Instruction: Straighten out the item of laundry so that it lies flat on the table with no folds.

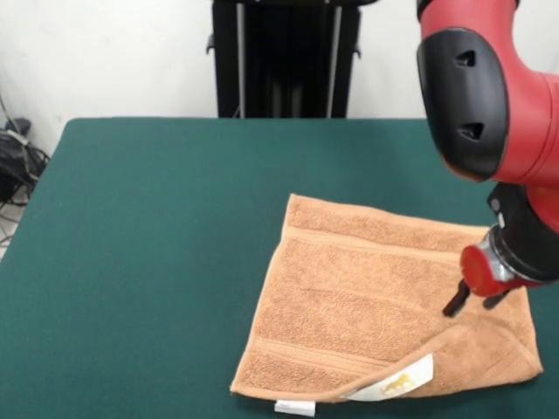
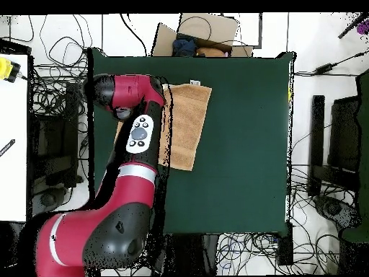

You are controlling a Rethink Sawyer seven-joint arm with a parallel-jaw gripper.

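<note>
The item of laundry [image 1: 367, 297], an orange-tan towel, lies on the green table [image 1: 157, 218] at the front right. A strip along its front right edge is folded over, showing a white tag [image 1: 397, 382]. A second small tag [image 1: 294, 407] sticks out at the front edge. My gripper [image 1: 476, 301] hangs just above the towel's right part, beside the fold, open with nothing between its black fingers [image 1: 456, 301]. In the overhead view the towel [image 2: 186, 126] lies near the table's [image 2: 245, 144] upper left corner. The red arm [image 2: 140, 137] covers its left part and hides the gripper.
Tangled cables [image 1: 16, 166] lie off the table's left edge in the front view. In the overhead view a cardboard box [image 2: 198, 32] sits beyond the table's top edge and a white surface [image 2: 13, 137] stands to the left, with cables all round.
</note>
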